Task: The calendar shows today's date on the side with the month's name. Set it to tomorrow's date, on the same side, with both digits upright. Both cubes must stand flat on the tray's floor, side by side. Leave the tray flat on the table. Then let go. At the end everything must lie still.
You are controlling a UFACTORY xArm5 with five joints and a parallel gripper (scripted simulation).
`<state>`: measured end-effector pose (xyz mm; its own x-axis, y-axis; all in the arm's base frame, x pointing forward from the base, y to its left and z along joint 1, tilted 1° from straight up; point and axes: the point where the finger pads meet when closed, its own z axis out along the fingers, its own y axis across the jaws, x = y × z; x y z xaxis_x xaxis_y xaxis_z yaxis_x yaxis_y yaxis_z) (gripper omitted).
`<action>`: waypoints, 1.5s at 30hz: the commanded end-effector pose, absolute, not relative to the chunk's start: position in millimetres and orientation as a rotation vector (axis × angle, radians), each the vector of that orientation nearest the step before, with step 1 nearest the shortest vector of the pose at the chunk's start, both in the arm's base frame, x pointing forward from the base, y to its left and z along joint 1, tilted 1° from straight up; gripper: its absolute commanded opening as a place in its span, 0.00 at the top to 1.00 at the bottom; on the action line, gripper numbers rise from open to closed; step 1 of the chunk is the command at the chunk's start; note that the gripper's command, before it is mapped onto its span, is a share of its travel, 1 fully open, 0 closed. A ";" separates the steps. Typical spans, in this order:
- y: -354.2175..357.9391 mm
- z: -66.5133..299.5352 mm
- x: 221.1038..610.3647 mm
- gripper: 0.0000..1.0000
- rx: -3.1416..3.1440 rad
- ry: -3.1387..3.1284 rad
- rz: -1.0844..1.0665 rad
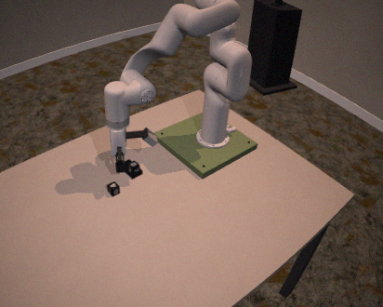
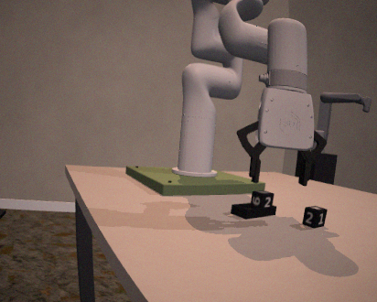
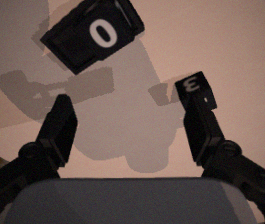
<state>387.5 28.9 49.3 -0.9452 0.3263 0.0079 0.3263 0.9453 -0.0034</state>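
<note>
A black tray lies flat on the table. One black cube stands in one end of it, with 0 on top; the exterior view shows 2 and a 6 or 9 on its sides. The rest of the tray holds no cube. A second black cube lies loose on the table beside the tray, showing 2 and 1 in the exterior view and 3 in the wrist view. My gripper is open and empty, above the table; its right finger in the wrist view partly covers the loose cube.
The arm's base stands on a green board behind the tray. The table has its edge beyond the board. A dark pedestal stands on the floor behind.
</note>
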 end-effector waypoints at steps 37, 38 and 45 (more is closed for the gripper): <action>29.0 50.7 388.8 0.00 -0.519 -3.093 0.002; 29.0 51.3 388.8 0.00 -0.519 -3.093 0.002; 29.1 66.9 388.9 0.00 -0.519 -3.093 0.002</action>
